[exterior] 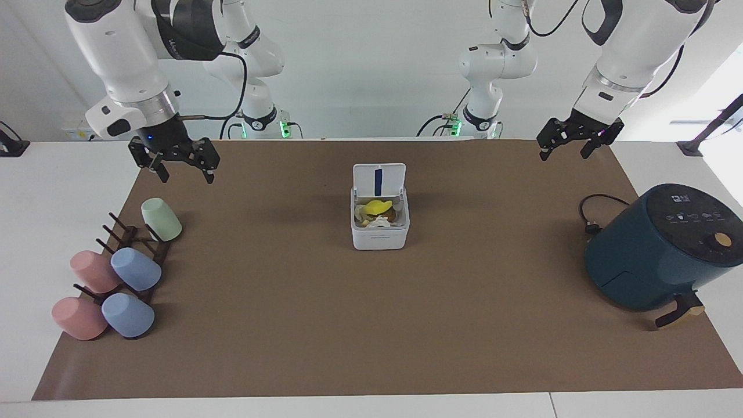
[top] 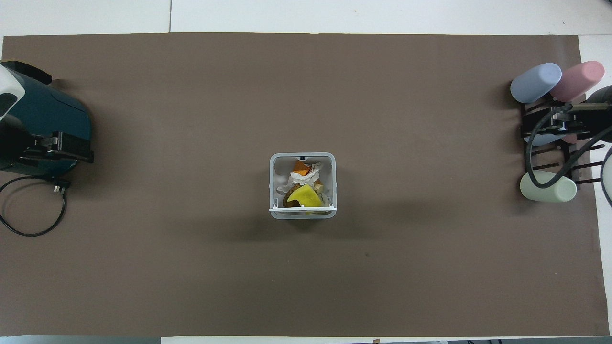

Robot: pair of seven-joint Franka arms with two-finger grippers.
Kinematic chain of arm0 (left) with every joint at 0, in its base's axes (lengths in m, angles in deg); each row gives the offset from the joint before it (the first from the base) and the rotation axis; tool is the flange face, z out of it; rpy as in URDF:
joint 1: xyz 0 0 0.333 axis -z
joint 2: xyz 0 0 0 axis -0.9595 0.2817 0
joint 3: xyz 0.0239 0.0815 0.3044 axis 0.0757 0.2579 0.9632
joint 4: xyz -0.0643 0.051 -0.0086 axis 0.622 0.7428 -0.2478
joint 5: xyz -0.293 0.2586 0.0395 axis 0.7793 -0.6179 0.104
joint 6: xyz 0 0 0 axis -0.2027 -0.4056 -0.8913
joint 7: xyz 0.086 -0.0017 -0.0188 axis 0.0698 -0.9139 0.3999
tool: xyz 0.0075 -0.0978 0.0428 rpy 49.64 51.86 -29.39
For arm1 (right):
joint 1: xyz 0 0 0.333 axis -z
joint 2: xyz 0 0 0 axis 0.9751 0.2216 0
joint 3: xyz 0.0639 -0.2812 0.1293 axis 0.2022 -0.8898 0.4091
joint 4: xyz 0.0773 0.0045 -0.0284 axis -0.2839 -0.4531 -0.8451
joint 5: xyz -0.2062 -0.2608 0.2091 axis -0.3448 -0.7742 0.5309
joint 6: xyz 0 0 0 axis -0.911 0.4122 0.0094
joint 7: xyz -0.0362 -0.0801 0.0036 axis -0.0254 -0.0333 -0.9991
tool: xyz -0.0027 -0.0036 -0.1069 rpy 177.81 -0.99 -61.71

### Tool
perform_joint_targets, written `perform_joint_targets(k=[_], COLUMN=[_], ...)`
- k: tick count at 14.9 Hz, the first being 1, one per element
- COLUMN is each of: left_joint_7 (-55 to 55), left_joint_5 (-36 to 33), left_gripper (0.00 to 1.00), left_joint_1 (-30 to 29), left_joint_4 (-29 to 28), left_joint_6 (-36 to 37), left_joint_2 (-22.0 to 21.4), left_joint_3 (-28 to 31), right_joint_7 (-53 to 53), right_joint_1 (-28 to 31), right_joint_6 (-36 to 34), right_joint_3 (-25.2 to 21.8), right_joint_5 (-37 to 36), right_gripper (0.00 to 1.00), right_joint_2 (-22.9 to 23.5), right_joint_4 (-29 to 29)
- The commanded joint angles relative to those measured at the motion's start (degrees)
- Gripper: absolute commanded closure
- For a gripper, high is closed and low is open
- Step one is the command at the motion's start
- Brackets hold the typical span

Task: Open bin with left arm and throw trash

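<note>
L gripper (exterior: pixel 562 149) jaws apart, empty, up over mat end by air fryer | R gripper (exterior: pixel 181 170) jaws apart, empty | bin (exterior: pixel 380 232) white cube, lid up, blue strip | trash (exterior: pixel 378 213) inside: yellow piece, tissue

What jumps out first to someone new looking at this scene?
The white bin at the middle of the brown mat, lid up, packed with trash topped by a yellow scrap. Next, the dark-teal air fryer at the left arm's end and the pastel cups on a rack at the right arm's end. Both claws hang open and empty in the air: left claw near the fryer's end, right claw near the cups.
</note>
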Motion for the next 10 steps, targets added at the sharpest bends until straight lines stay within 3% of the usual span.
perform_joint_targets(k=[1,10], left_joint_7=[0.6,0.8], left_joint_5=[-0.6,-0.4], left_gripper=[0.0,0.0], left_joint_1=[0.8,-0.3], left_joint_4=[-0.4,0.0], left_joint_6=[0.0,0.3], left_joint_2=[-0.8,-0.8], left_joint_3=[1.2,1.0], right_joint_7=[-0.7,-0.6], right_joint_1=[2.6,2.3], right_joint_6=[-3.3,-5.6], right_joint_3=[1.2,1.3], right_joint_5=[-0.6,0.1], right_gripper=[0.0,0.0], right_joint_2=[2.2,1.1], right_joint_4=[3.3,0.4])
